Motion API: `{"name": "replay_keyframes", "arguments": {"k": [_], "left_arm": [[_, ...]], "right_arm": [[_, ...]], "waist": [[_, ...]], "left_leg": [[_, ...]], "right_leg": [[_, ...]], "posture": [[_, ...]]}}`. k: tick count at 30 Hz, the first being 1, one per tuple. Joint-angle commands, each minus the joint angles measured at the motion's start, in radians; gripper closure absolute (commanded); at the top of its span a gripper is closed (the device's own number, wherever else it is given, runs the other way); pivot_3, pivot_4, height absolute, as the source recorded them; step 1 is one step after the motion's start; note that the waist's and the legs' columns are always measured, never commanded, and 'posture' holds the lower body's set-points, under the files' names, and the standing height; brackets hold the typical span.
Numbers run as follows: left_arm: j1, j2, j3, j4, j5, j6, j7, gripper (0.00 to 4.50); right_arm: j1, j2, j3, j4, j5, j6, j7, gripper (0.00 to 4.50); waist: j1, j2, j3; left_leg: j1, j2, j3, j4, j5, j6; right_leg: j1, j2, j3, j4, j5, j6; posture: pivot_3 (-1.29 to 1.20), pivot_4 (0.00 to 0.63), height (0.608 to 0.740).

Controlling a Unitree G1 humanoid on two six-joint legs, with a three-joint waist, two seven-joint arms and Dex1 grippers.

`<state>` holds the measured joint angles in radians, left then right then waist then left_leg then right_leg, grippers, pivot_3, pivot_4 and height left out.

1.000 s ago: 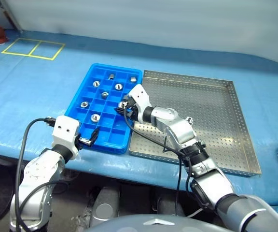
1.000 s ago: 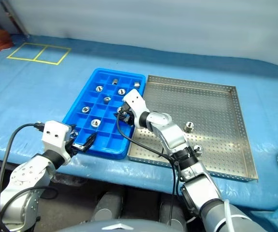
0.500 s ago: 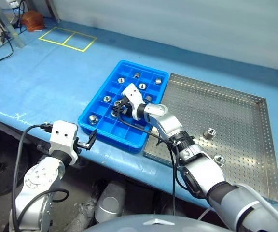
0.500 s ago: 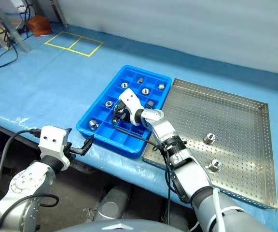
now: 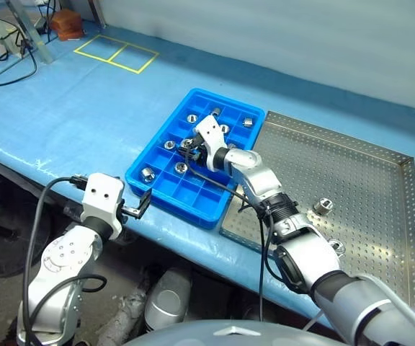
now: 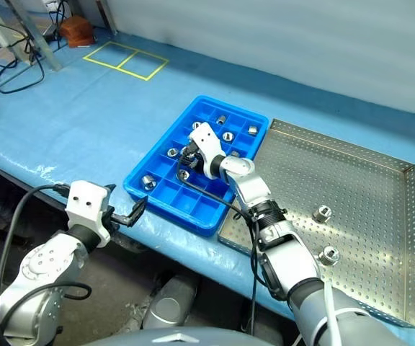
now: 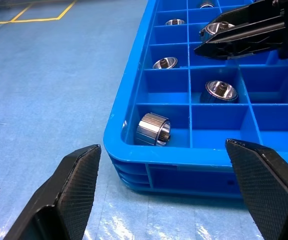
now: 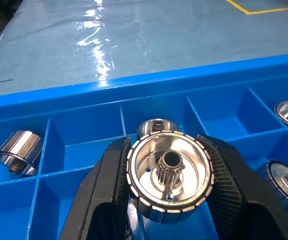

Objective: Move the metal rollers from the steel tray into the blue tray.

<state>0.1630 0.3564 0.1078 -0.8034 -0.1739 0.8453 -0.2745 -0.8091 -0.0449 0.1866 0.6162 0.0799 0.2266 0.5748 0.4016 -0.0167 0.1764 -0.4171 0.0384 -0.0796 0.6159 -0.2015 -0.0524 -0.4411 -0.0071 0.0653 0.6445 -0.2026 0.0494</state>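
Note:
My right gripper (image 8: 170, 192) is shut on a metal roller (image 8: 170, 175), a shiny cylinder with a toothed hub, which hangs just above the middle compartments of the blue tray (image 5: 170, 204). Several more rollers lie in that tray's cells, one in the near corner cell (image 7: 154, 129). Two rollers (image 5: 324, 205) (image 5: 336, 247) rest on the steel tray (image 5: 351, 158), which stands to the right of the blue one. The left gripper (image 5: 140, 205) is open and empty, just off the blue tray's near left corner.
Both trays sit on a blue-covered table whose front edge (image 5: 63, 176) runs close below them. Yellow tape squares (image 5: 117, 54) mark the cover at the far left. Cables and a brown object (image 5: 67, 21) lie beyond them.
The whole picture has shifted as the camera turned. The right gripper has carried its roller from the blue tray's right side to over its middle. The left gripper has moved a little.

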Motion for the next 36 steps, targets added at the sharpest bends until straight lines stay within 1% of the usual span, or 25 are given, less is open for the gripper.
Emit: {"name": "replay_keyframes", "arguments": {"k": [1, 14, 22, 27, 33, 35, 36], "left_arm": [[-0.009, 0.008, -0.003, -0.002, -0.008, -0.02, -0.006, 0.13], [-0.03, 0.012, -0.021, 0.036, -0.007, -0.04, -0.016, 0.13], [-0.036, 0.017, -0.025, 0.047, -0.007, -0.047, -0.02, 0.13], [-0.037, 0.019, -0.028, 0.049, -0.007, -0.047, -0.023, 0.13], [-0.042, 0.023, -0.031, 0.055, -0.006, -0.047, -0.025, 0.13], [-0.045, 0.023, -0.032, 0.057, -0.007, -0.047, -0.026, 0.13], [-0.048, 0.023, -0.034, 0.059, -0.007, -0.047, -0.026, 0.13]], "right_arm": [[-0.006, -0.002, -0.013, -0.059, -0.002, -0.01, -0.005, 2.78], [0.026, -0.037, -0.022, -0.109, -0.01, 0.013, -0.017, 2.78], [0.084, -0.036, -0.012, -0.164, -0.014, 0.051, -0.022, 2.78], [0.088, -0.04, -0.022, -0.149, -0.024, 0.052, -0.049, 2.78], [0.095, -0.051, -0.025, -0.151, -0.02, 0.06, -0.049, 2.78], [0.101, -0.061, -0.019, -0.158, -0.027, 0.067, -0.048, 2.02], [0.104, -0.065, -0.016, -0.163, -0.032, 0.067, -0.049, 1.74]], "waist": [[0.001, 0.0, 0.0], [0.0, 0.0, 0.0], [-0.001, 0.0, 0.0], [-0.001, 0.0, 0.0], [-0.001, 0.0, 0.0], [-0.001, 0.0, 0.0], [-0.001, 0.0, 0.0]], "left_leg": [[0.0, 0.001, 0.0, 0.0, 0.0, 0.0], [0.0, 0.004, 0.001, 0.0, -0.001, -0.003], [0.0, 0.006, 0.001, 0.0, -0.002, -0.003], [0.0, 0.007, 0.001, 0.0, -0.002, -0.004], [0.0, 0.007, 0.001, 0.001, -0.002, -0.004], [0.0, 0.007, 0.001, 0.001, -0.002, -0.004], [0.0, 0.007, 0.001, 0.001, -0.002, -0.004]], "right_leg": [[0.0, 0.001, 0.0, 0.0, 0.0, 0.0], [-0.001, 0.005, 0.0, 0.0, -0.001, -0.002], [-0.001, 0.006, 0.0, 0.0, -0.001, -0.003], [-0.001, 0.007, 0.0, 0.0, 0.0, -0.004], [-0.001, 0.007, 0.0, 0.0, 0.0, -0.004], [-0.001, 0.007, 0.0, 0.0, 0.0, -0.004], [-0.001, 0.007, 0.0, 0.0, 0.0, -0.004]], "posture": [[0.52, 0.15, 0.74], [0.49, 0.15, 0.74], [0.48, 0.15, 0.74], [0.48, 0.15, 0.74], [0.47, 0.15, 0.74], [0.47, 0.15, 0.74], [0.47, 0.15, 0.74]]}}
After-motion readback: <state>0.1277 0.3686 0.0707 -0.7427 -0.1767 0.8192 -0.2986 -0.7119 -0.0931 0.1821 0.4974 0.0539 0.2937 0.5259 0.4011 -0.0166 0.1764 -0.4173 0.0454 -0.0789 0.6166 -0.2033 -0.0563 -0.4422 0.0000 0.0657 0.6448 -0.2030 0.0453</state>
